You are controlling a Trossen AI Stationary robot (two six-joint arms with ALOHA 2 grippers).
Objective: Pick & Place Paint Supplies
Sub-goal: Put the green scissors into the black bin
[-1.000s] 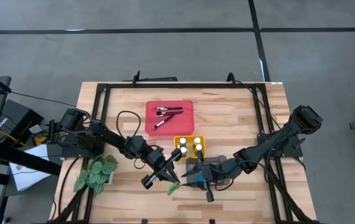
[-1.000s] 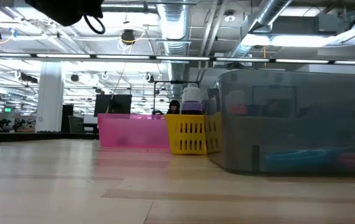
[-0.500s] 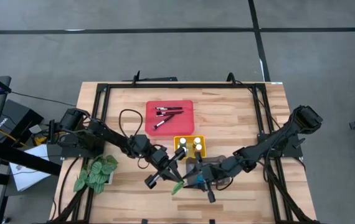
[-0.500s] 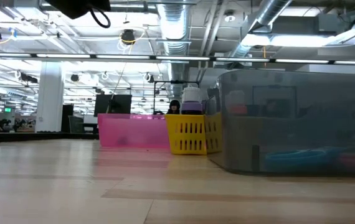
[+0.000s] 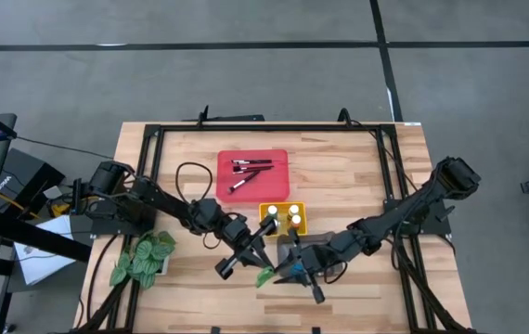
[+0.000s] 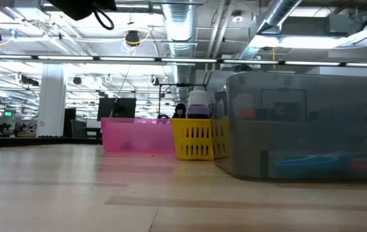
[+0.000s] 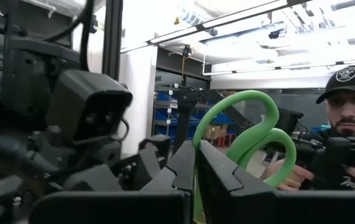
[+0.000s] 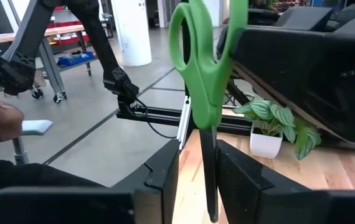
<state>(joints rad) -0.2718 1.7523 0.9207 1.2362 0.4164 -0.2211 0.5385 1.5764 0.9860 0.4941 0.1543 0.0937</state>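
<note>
Green-handled scissors hang in the air over the table's near middle, between both grippers. My left gripper is shut on them; in its wrist view the two green loops stick out past its fingertips. My right gripper is open, and its fingers stand on either side of the dark blades without touching them. Dark-handled paintbrushes lie in the red tray. White-capped paint bottles stand in the yellow tray. My left gripper pinches the scissors between its two fingers at the handle end, by the side of one loop. In the right wrist view its finger covers one loop. The scissors are lifted clear, their blades reaching away from the handles into the gap of my right gripper.
A grey tray sits under my right arm, beside the yellow tray. A potted leafy plant stands at the near left corner. A black frame runs round the table. A person in a cap shows beyond the table.
My left gripper has carried the green scissors a short way toward the table's right, toward my right gripper, so the blades now sit between the right fingers. My right arm has shifted only slightly.
</note>
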